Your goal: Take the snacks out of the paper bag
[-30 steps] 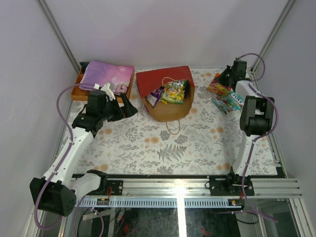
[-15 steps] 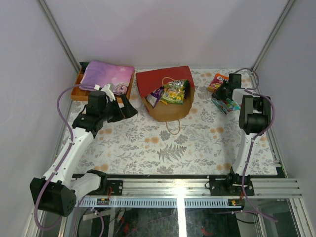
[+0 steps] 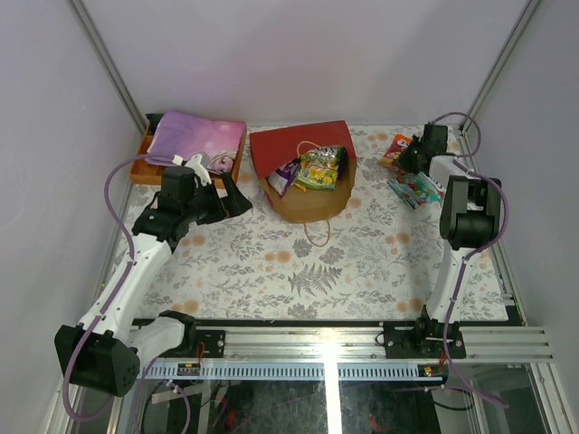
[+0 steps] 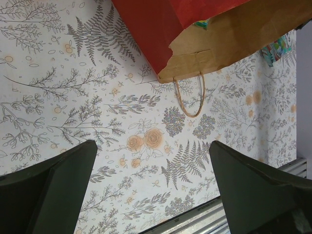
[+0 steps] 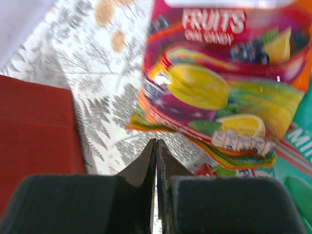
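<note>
Top external view: paper bag (image 3: 303,194) lies upper centre, mouth toward the lower edge, snacks (image 3: 318,169) showing inside. Nearer is the left gripper (image 3: 240,197), fingers wide apart, just left of the bag. The right gripper (image 3: 409,157), fingers pressed together and empty, sits upper right among loose packets (image 3: 416,190).

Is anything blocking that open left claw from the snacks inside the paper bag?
Nothing loose. Only the red side of the paper bag itself stands between the left gripper and the snacks inside.

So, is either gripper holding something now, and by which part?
Nothing is held. The left gripper is open and empty; the right gripper is shut on nothing.
</note>
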`<state>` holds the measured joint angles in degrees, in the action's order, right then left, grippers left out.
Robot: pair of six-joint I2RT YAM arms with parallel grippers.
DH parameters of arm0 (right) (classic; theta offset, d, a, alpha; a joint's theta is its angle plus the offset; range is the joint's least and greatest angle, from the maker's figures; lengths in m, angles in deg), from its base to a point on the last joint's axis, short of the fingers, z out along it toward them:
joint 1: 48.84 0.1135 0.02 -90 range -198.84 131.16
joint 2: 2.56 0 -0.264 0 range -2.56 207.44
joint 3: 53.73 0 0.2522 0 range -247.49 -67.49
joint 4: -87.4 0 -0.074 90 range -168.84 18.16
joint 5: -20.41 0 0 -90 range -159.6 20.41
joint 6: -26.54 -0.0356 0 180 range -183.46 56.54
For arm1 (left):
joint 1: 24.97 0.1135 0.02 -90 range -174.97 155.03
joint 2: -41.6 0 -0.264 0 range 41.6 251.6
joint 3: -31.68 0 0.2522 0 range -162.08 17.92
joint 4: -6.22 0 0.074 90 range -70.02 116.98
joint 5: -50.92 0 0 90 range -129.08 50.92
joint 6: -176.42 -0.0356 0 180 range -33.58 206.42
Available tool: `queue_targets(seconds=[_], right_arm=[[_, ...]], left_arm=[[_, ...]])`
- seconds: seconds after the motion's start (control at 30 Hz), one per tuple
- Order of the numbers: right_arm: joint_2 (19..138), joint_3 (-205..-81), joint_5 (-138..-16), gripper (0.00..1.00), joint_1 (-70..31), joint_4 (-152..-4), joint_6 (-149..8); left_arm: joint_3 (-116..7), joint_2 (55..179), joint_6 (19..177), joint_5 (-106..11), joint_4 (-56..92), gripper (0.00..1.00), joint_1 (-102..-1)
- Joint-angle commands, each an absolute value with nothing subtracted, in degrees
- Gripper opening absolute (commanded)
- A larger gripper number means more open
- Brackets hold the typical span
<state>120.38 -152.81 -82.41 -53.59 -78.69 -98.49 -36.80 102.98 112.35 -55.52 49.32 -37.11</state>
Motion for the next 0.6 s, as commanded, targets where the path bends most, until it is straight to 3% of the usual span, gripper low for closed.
queue_targets(seconds=[0.0,0.2,0.57], right_arm=[[117.5,-161.1,-80.2,0.0,-53.5,-75.3,-95.2],[122.9,-165.8,-80.8,0.0,-53.5,-73.1,-94.8],[122.7,-154.8,-80.9,0.0,-53.6,-78.8,-95.6]], left_arm=[[-36.3,102.4,111.5,-55.3,49.1,1.0,-36.6],[-36.7,101.7,111.1,-54.6,50.0,1.0,-36.7],[-36.8,102.4,110.9,-54.6,50.3,1.0,-36.7]])
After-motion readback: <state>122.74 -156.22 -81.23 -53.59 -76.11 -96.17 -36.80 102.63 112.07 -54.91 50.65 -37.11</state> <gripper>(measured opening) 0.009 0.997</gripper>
